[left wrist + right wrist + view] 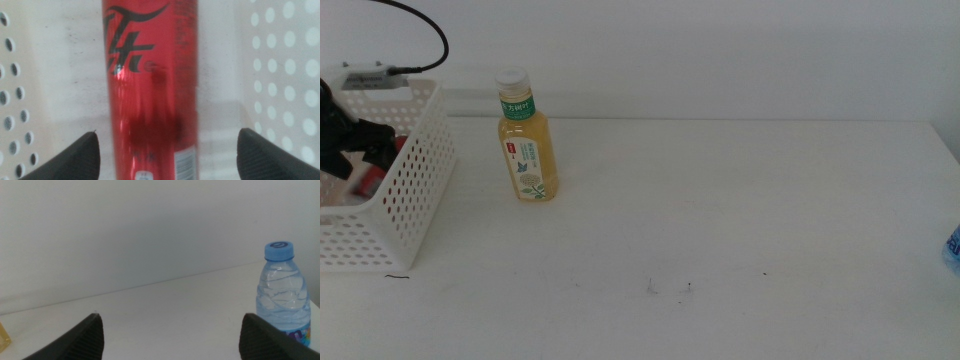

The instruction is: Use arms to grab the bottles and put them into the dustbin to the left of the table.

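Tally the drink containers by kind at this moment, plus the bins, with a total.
Yellow tea bottle: 1, upright on the table
Clear water bottle: 1, at the table's right edge
Red can: 1, inside the dustbin, between the left end effector's open jaws
White dustbin: 1
Total: 4

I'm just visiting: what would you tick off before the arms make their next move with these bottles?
1. Red can inside the dustbin: ok; it lies on the basket floor.
2. Left tool let go of the can: ok; its jaws stand wide apart, clear of the can.
3. Yellow tea bottle upright and reachable: ok; it stands on the table beside the dustbin.
4. Water bottle upright: ok; it is at the table's right edge.
5. Right tool ready: ok; open, holding nothing.
6. Can's label end undamaged: cannot tell, blurred.
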Motion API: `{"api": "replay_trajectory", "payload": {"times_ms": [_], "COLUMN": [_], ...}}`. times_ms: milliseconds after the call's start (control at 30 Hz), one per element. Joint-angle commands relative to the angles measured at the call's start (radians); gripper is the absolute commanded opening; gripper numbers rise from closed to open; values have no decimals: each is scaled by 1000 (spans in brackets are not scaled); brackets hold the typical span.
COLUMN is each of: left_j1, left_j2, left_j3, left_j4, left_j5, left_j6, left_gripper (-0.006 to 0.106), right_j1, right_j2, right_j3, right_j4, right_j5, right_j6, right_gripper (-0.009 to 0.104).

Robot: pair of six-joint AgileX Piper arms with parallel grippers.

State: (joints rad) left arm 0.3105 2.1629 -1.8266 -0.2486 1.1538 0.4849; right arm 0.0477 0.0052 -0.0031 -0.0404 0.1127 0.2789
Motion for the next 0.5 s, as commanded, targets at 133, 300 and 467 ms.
{"api": "replay_trajectory", "payload": {"times_ms": [133,300,467], "left_j1": [2,-51,-252], "left_j2": [-149,-401,-711], "left_j3": [12,238,608], "left_j4": [-4,-22,200], "left_j5": [33,-73,-398], "left_j6": [-67,-151,-485], "left_gripper": [94,94,94], "right_j1": [-8,-8,-8], "right_j2": [-5,-5,-5], "right_j3": [3,3,3], "right_j4": [-6,-6,-6], "right_j5": [-9,-9,-9], "right_j6": [-2,-2,-2], "right_gripper": [88,88,88]}}
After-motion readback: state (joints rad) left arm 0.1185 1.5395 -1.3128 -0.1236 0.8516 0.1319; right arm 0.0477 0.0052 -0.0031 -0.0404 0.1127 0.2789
